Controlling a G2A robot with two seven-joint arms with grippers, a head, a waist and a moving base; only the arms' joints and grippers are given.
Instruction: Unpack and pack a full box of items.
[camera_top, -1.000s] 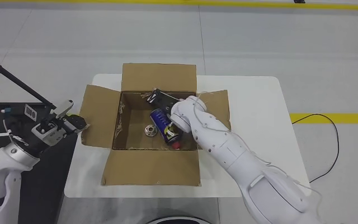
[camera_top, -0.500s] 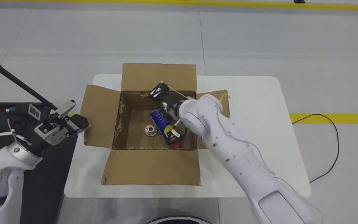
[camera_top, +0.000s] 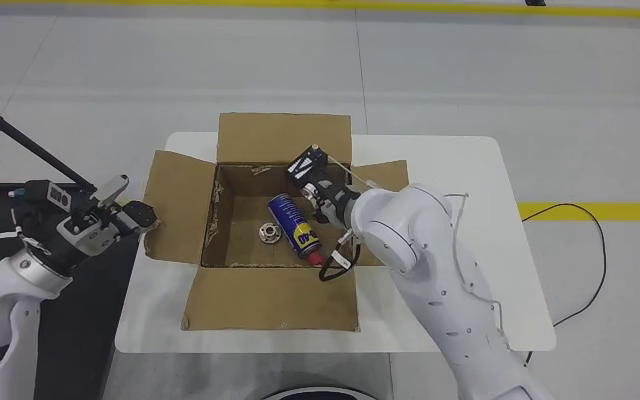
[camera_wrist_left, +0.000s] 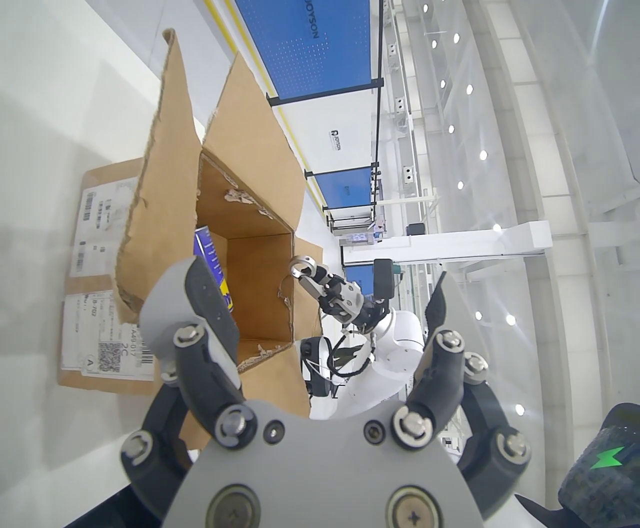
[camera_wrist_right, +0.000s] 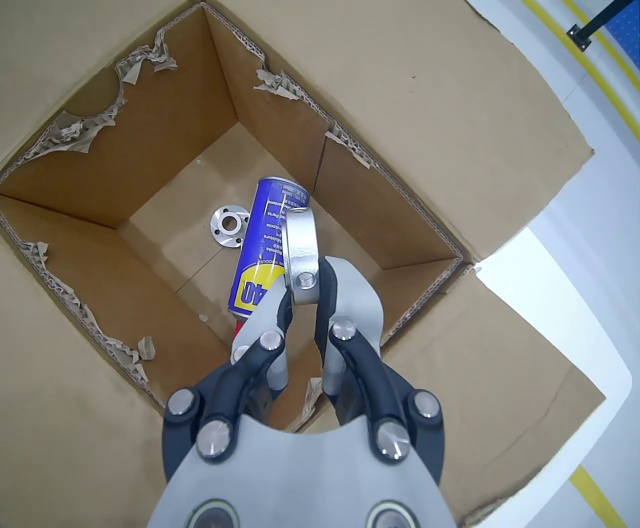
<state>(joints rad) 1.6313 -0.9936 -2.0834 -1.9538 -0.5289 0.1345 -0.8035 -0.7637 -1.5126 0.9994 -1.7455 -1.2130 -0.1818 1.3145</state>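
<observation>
Pale grey floor, yellow lines far and right, black cable at right, white rounded surface, blue wall panels, rows of ceiling lights

Brown cardboard box; blue-yellow spray can; silver ring; silver flange; white table.

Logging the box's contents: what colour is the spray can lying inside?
The spray can is blue with a yellow label patch and a red cap, clearest in the right wrist view.
</observation>
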